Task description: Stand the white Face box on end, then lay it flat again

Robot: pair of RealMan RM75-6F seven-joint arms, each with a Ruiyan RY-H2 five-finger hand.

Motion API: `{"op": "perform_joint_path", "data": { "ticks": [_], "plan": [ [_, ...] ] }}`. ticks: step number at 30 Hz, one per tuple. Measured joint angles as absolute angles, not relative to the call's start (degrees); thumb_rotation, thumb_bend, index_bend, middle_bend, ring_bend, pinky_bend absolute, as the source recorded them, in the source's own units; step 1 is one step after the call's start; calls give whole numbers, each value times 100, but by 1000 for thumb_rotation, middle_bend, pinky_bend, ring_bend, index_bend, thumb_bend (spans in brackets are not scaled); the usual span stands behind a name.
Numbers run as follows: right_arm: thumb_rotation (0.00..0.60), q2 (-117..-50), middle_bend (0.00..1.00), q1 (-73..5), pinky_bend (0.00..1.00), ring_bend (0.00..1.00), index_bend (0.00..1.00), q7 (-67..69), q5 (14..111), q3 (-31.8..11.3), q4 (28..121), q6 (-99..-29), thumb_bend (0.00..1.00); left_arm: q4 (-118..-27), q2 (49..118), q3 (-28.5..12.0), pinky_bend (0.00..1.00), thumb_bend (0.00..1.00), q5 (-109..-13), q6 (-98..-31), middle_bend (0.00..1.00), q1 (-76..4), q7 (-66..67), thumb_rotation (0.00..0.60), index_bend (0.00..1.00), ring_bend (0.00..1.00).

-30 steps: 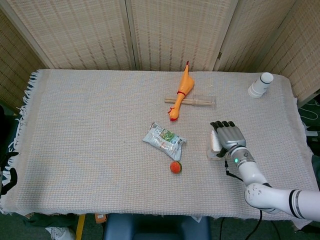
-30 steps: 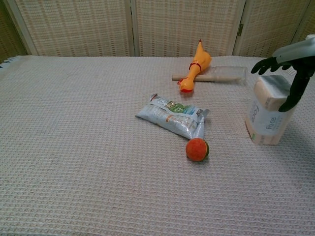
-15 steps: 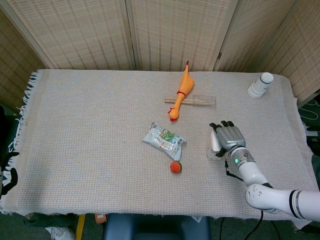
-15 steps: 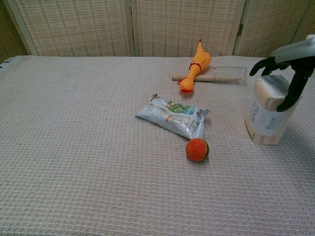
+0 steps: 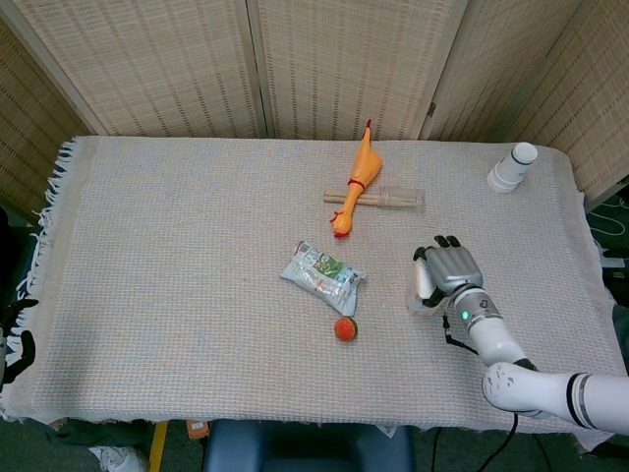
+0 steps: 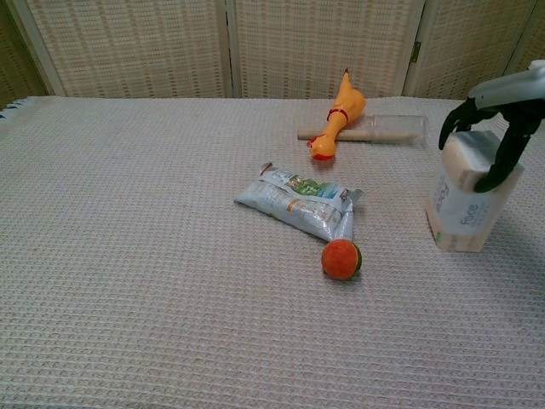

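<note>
White Face box (image 6: 462, 209), orange ball (image 6: 341, 259), yellow chicken (image 6: 337, 116).

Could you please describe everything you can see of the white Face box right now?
The white Face box stands on end on the woven cloth, at the table's right side. It looks like a soft-sided pack, white with small green print on its front and a beige top and base. The right hand grips its upper end, dark fingers curled over both sides. Nothing else touches it.

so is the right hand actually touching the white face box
Touching. In the chest view the right hand has dark fingers wrapped over the top of the upright white Face box, with no gap.
</note>
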State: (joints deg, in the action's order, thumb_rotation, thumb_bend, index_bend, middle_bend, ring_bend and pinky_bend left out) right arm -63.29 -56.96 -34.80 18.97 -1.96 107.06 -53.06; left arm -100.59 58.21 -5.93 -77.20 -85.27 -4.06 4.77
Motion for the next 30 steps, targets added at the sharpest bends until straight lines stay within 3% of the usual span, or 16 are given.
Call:
{"op": "perform_joint_path", "data": {
  "ticks": [7, 13, 22, 30],
  "plan": [
    [600, -6324, 364, -5546, 0, 227, 337, -3212, 2311, -267, 10689, -5424, 247, -10080, 5822, -588, 83, 622, -7713, -8522, 0, -406, 497, 600, 273, 0],
    [600, -6376, 377, -5103, 0, 259, 346, -2277, 3349, -468, 10547, -5574, 273, -10087, 5820, -587, 83, 621, -7713, -8527, 0, -403, 501, 600, 273, 0],
    [600, -6877, 415, -4092, 0, 316, 365, 1078, 5377, -755, 9524, -5895, 320, -10090, 5829, -587, 83, 621, -7705, -8521, 0, -408, 531, 600, 273, 0],
    [600, -7560, 415, -3561, 0, 318, 365, 4714, 6832, -770, 7720, -5615, 337, -10075, 5845, -598, 83, 621, -7676, -8520, 0, -413, 558, 600, 273, 0]
  ]
}}
